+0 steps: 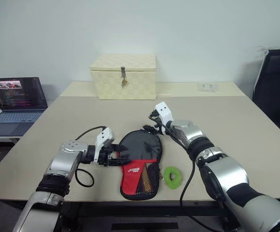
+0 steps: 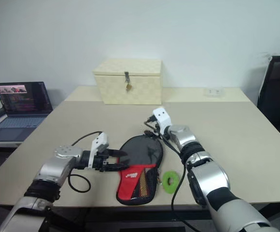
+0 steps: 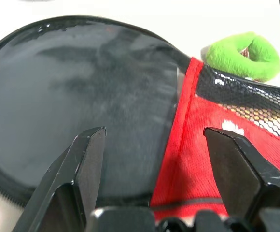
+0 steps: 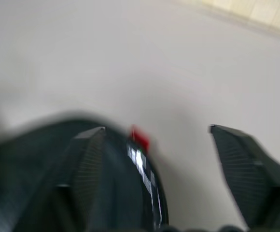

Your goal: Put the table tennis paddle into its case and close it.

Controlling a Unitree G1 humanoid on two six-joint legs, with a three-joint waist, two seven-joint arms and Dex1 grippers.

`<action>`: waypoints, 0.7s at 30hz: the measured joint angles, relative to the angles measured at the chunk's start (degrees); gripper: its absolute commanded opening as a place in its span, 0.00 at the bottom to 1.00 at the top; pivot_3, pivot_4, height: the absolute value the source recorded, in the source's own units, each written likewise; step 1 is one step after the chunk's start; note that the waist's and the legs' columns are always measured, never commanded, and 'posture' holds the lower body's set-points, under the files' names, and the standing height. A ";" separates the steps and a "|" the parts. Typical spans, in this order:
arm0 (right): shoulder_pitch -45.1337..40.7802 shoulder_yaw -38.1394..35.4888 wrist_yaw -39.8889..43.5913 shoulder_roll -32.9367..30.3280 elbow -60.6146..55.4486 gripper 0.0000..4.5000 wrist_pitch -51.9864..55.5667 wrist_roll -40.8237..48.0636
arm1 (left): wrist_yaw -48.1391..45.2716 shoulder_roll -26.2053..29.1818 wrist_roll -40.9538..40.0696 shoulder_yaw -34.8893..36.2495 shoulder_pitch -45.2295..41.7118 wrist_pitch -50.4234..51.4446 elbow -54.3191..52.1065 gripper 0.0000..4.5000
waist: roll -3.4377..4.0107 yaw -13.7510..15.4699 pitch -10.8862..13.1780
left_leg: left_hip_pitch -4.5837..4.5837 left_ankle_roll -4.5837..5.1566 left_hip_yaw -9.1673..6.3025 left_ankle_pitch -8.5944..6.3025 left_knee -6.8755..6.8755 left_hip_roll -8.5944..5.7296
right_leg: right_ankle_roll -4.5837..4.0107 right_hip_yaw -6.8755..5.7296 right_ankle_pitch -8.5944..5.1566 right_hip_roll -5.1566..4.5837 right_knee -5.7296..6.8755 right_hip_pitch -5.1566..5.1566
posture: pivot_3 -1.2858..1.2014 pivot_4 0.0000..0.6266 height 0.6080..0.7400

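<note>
Here the case (image 1: 139, 164) lies lengthwise toward the robot; the left gripper (image 1: 121, 159), spread, hovers at its left edge, nearer than the spread right gripper (image 1: 151, 126) at its far end.

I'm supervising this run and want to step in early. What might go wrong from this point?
1. The right gripper stands open above the case's round end, so nothing pins that end and it may gape.
2. The left gripper, open over the case's left edge, could push the case toward the green ring.
3. The cable looped beside the left gripper might snag.
</note>
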 measured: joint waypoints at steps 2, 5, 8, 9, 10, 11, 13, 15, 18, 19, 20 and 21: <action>3.05 0.19 2.31 -1.95 -11.74 0.99 4.86 1.46 | -0.65 -1.58 1.78 -1.49 -2.95 -3.94 4.13 0.78 | 0.00 0.30 0.00 | -0.07 0.00 -0.07 0.00 0.02 -0.02 | 0.01 -0.09 -0.01 0.00 -0.05 0.01 | 0.52 0.24 1.00; 12.88 1.96 5.96 -6.90 -31.96 0.99 14.51 3.07 | -1.52 -3.92 4.48 -3.12 -7.14 -9.70 11.12 0.78 | -0.03 1.42 -0.02 | -0.15 0.00 -0.12 0.00 0.04 -0.09 | 0.07 -0.14 -0.04 -0.03 -0.14 0.04 | 0.52 0.24 1.00; 26.54 4.03 9.89 -14.25 -51.86 0.99 26.59 5.96 | -2.85 -6.13 7.33 -5.02 -10.44 -15.56 18.66 0.78 | 0.02 1.89 0.02 | -0.32 0.01 -0.11 -0.01 0.07 -0.17 | 0.12 -0.18 -0.06 -0.09 -0.24 0.00 | 0.52 0.24 1.00; 31.12 4.11 11.16 -17.26 -58.34 0.99 30.55 7.35 | -3.53 -7.21 7.85 -5.27 -11.41 -17.10 20.84 0.78 | 0.06 1.97 0.04 | -0.41 0.01 -0.11 -0.01 0.09 -0.20 | 0.14 -0.22 -0.07 -0.10 -0.26 -0.03 | 0.52 0.24 1.00; 35.01 3.99 12.28 -20.24 -64.07 0.99 34.28 8.99 | -4.10 -8.10 8.18 -5.34 -12.47 -18.37 22.70 0.78 | 0.07 1.91 0.05 | -0.45 0.01 -0.11 -0.01 0.10 -0.19 | 0.14 -0.23 -0.07 -0.10 -0.26 -0.04 | 0.52 0.24 1.00; 38.05 3.81 13.21 -22.84 -69.31 0.99 37.59 10.79 | -4.73 -8.71 8.66 -5.51 -13.51 -19.51 24.37 0.78 | 0.08 1.74 0.07 | -0.45 0.02 -0.10 -0.01 0.10 -0.18 | 0.15 -0.22 -0.07 -0.10 -0.24 -0.05 | 0.52 0.24 1.00; 41.67 2.87 14.76 -26.50 -77.91 0.99 41.97 14.40 | -5.43 -9.80 9.20 -5.64 -14.60 -21.03 26.59 0.78 | 0.09 1.11 0.09 | -0.29 0.03 -0.09 -0.02 0.09 -0.15 | 0.15 -0.11 -0.08 -0.04 -0.16 -0.02 | 0.52 0.24 1.00; 43.82 1.34 15.55 -28.74 -83.86 0.99 44.63 17.35 | -5.97 -11.05 9.38 -5.65 -15.16 -22.17 27.83 0.78 | 0.09 0.49 0.09 | -0.10 0.03 -0.08 -0.02 0.07 -0.14 | 0.17 -0.10 -0.11 0.01 -0.11 0.09 | 0.52 0.24 1.00; 47.80 -0.21 15.38 -30.40 -88.83 0.99 47.16 20.35 | -6.13 -11.65 9.51 -5.17 -15.35 -23.17 29.56 0.78 | 0.08 0.21 0.09 | -0.03 0.03 -0.08 -0.02 0.09 -0.12 | 0.23 -0.18 -0.21 0.09 -0.04 0.16 | 0.52 0.24 1.00; 49.01 -0.30 14.87 -30.71 -89.37 0.99 47.85 21.04 | -6.14 -11.72 9.53 -5.06 -15.35 -23.55 30.17 0.78 | 0.09 0.21 0.09 | -0.03 0.03 -0.07 -0.01 0.09 -0.11 | 0.22 -0.19 -0.20 0.10 -0.03 0.16 | 0.52 0.24 1.00; 49.90 -0.30 14.43 -30.86 -89.79 0.99 48.28 21.58 | -6.13 -11.76 9.50 -4.93 -15.36 -23.77 30.64 0.78 | 0.09 0.21 0.09 | -0.03 0.03 -0.06 -0.01 0.09 -0.11 | 0.21 -0.17 -0.20 0.10 -0.01 0.16 | 0.52 0.24 1.00; 50.31 -0.29 13.91 -30.85 -90.12 0.99 48.60 21.91 | -6.11 -11.83 9.51 -4.84 -15.41 -24.05 30.99 0.78 | 0.09 0.20 0.08 | -0.03 0.03 -0.06 -0.01 0.09 -0.11 | 0.21 -0.15 -0.20 0.10 -0.01 0.16 | 0.52 0.24 1.00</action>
